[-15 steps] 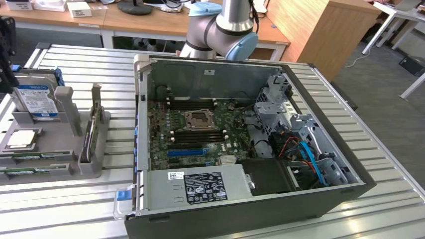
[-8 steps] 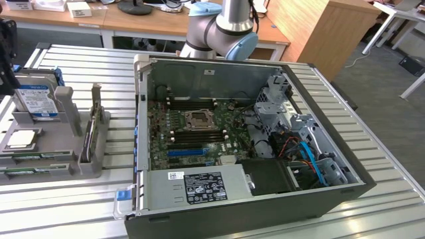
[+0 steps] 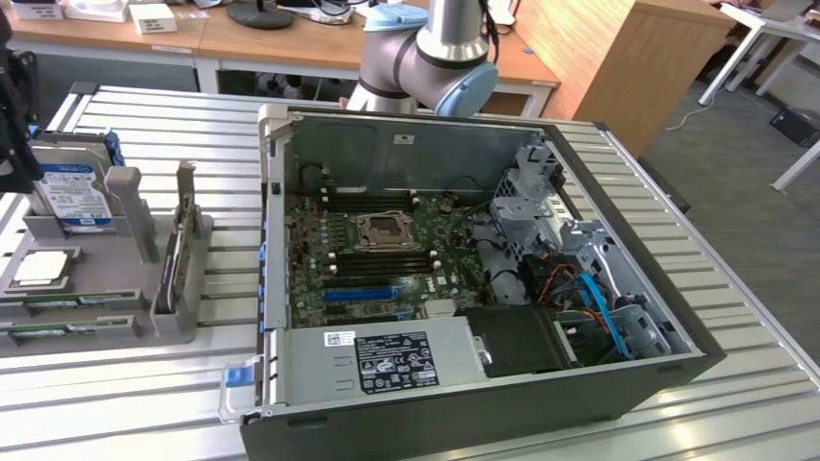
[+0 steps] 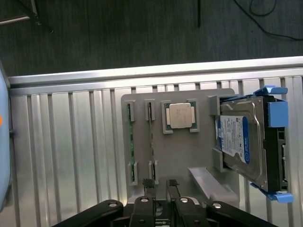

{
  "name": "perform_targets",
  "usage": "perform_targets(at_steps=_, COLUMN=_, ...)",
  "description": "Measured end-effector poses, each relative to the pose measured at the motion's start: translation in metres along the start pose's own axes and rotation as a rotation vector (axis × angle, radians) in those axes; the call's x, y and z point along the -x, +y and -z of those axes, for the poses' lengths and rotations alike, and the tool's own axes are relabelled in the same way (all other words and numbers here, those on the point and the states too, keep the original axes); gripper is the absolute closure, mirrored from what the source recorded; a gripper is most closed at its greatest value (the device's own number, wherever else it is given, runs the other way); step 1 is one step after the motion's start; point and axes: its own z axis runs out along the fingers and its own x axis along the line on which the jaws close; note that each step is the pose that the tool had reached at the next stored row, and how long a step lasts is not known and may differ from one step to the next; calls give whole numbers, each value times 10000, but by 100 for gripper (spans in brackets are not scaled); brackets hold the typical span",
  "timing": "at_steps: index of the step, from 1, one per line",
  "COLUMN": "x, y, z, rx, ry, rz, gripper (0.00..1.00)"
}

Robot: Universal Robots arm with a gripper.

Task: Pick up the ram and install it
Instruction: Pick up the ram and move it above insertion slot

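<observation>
**Exterior view.** We see an open computer case (image 3: pixel 384 144) on a slatted table (image 3: pixel 743 317). At the exterior view's left, a grey holder (image 3: pixel 115 279) carries a hard drive (image 3: pixel 71 197) and a processor chip (image 3: pixel 38 269). The ram (image 3: pixel 64 308) sits in its end slots next to the chip, with a second green stick (image 3: pixel 58 331) beside it.

**Wrist view.** We look down on the holder. The gripper (image 4: pixel 160 183) hangs over the holder's near edge, its fingers slightly apart with nothing between them. The ram rests in its slots just ahead of the fingers, between the second green stick and the processor chip.
</observation>
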Motion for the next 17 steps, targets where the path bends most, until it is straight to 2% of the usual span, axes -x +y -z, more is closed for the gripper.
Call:
perform_targets(at_steps=7, x=2, y=-1, z=-96, rx=0, ry=-1, rz=4, gripper=76)
perform_targets(at_steps=17, x=-33, y=-3, z=-100, rx=0, ry=0, rz=6, gripper=76)
